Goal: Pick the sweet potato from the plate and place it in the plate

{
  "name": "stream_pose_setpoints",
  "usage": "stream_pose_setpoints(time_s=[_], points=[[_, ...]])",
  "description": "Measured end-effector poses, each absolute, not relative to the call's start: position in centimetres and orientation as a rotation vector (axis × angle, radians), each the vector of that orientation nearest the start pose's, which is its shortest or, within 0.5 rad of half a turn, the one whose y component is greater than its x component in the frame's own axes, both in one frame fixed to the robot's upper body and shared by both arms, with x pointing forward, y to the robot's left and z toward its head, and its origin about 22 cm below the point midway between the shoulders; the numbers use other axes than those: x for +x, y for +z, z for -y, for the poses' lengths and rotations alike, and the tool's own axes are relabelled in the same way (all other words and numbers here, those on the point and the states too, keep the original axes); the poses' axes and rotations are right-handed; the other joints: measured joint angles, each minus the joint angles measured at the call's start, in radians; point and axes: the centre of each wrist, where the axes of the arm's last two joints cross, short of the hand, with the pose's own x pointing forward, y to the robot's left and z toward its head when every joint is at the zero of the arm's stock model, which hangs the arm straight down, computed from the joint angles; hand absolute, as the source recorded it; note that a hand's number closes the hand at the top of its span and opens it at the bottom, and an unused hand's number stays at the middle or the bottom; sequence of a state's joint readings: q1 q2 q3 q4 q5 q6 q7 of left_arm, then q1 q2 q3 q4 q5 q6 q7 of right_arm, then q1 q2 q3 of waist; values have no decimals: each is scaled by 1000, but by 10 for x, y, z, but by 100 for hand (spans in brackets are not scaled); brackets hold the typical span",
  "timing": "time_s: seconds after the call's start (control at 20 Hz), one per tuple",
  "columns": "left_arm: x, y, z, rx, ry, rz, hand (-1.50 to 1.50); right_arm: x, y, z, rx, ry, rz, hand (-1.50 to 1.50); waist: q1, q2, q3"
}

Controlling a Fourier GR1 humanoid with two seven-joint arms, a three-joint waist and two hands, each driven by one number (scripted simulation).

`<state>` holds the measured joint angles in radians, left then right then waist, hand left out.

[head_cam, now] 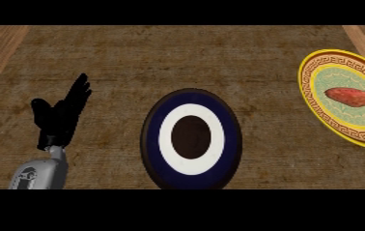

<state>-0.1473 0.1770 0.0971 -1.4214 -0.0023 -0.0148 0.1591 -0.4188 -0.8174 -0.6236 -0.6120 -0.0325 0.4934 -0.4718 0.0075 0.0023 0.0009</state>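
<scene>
The left hand [63, 113] is showing at the left side of the view, rising from a grey forearm [39, 173] that is coming in from the lower edge; its black fingers are pointing up and slightly to the right, held straight and relaxed, with the thumb standing apart on the left; it is holding nothing and is resting in place above the brown counter [178, 56]; bare counter is lying around it on every side.

To the right of that hand, with a strip of counter between them, a dark blue plate [153, 143] is lying flat; it is carrying a white ring and a dark brown centre, and nothing is sitting on it; its lower rim is reaching the bottom of the view, level with the forearm.

Well to the right of the hand, beyond the blue plate and a little higher in the view, a yellow-rimmed plate [308, 87] is lying at the right edge, partly cut off by it; it is showing a patterned reddish band and a pale green middle; the sweet potato [346, 96] is lying on that green middle, reddish-brown and long, stretched sideways, well apart from the hand; the right hand is not appearing anywhere in the view.
</scene>
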Motion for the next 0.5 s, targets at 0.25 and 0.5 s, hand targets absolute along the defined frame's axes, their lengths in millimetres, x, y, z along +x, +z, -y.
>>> stream_pose_setpoints(time_s=[0.25,0.5], points=[[287,20,-281,172,-88,1408,0,238,100,580,-452,18,1733,-150,3,2,1],[287,21,-285,167,-85,1409,0,224,95,590,-505,32,1678,-150,5,2,1]])
